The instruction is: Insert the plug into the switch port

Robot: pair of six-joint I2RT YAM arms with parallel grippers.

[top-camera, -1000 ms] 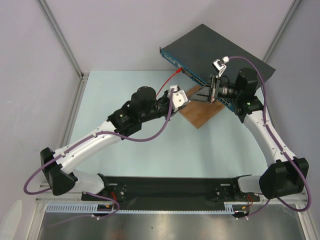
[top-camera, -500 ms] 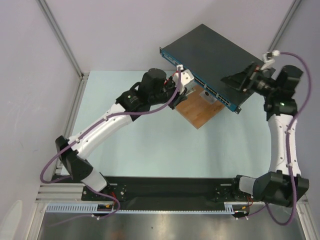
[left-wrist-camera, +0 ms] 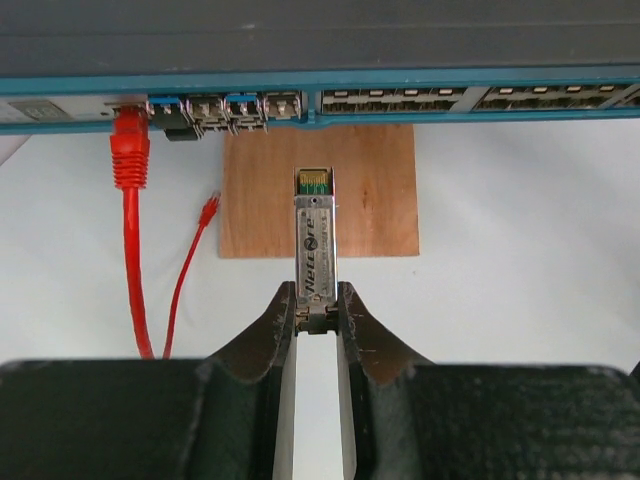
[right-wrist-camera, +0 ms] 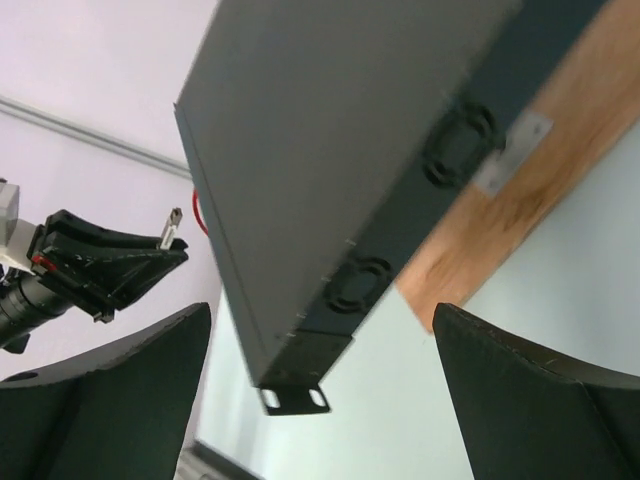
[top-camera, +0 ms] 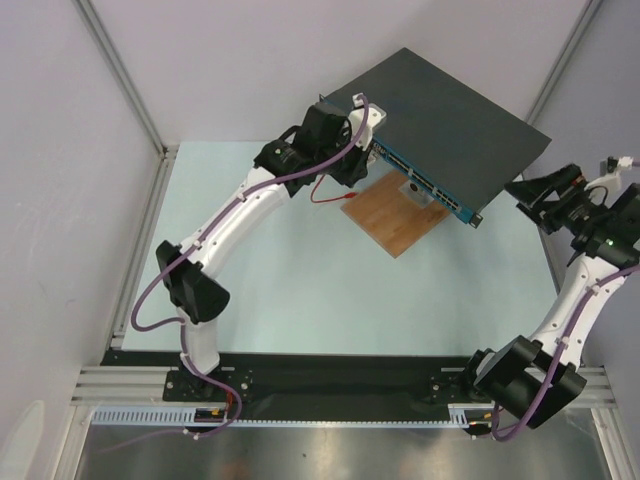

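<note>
The left pincer (left-wrist-camera: 316,303) is clamped on the tail of the plug (left-wrist-camera: 315,235), a slim metal module with a printed label. Its two fingers (left-wrist-camera: 268,335) press the plug from either side. The plug points to 12 o'clock in the left wrist view. Its green-edged tip stops short of the switch (left-wrist-camera: 320,40), with wood showing between the two. The switch's blue front edge (left-wrist-camera: 400,100) runs across the top of that view, lined with rows of ports. The plug is aimed at the gap between two port blocks.

At 10 o'clock from the plug a red cable (left-wrist-camera: 130,200) is seated in a port and hangs down. Its loose end (left-wrist-camera: 208,208) lies on the table (top-camera: 300,290) beside the wooden board (left-wrist-camera: 375,195). The board juts out from under the switch's front edge.

In the top view the switch lies at 1 o'clock, turned at an angle.

The right pincer (right-wrist-camera: 322,315) is spread wide and holds nothing. It sits off the switch's right-hand corner, at about 4 o'clock from the switch's middle and apart from it.
</note>
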